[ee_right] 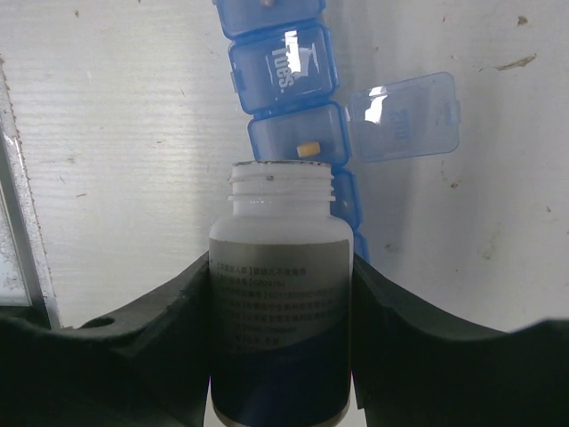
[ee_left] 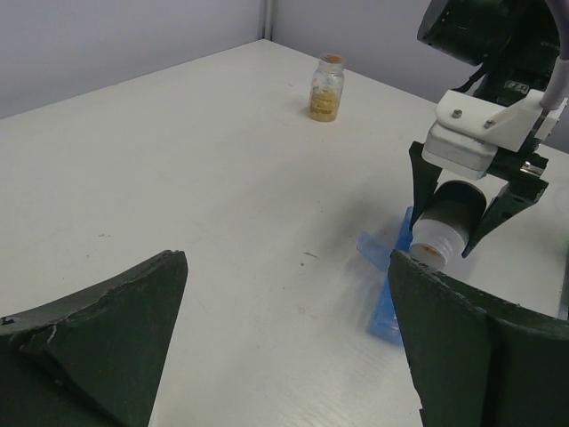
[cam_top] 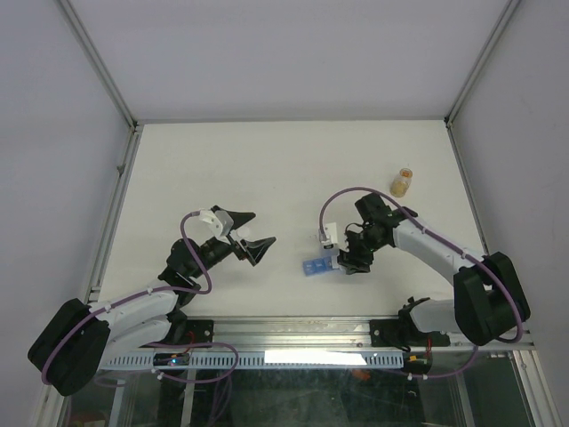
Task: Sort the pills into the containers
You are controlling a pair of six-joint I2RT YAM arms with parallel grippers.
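Note:
The blue pill-organiser strip, the containers (ee_right: 284,80), lies on the white table between the arms (cam_top: 313,266) (ee_left: 388,298). One cell stands open with its lid (ee_right: 404,116) flipped to the back, and one pale yellowish pill (ee_right: 308,149) lies in it. My right gripper (ee_right: 280,267) (cam_top: 348,258) is shut on a white uncapped bottle (ee_right: 280,294) (ee_left: 442,233), tilted with its mouth just over the open cell. My left gripper (ee_left: 286,256) (cam_top: 253,233) hovers open and empty to the left of the strip.
A small amber jar (cam_top: 403,181) (ee_left: 326,87) stands at the far right of the table. Aluminium frame rails (cam_top: 114,209) run along the table's left and right sides. A metal rail (ee_right: 22,258) runs beside the right gripper.

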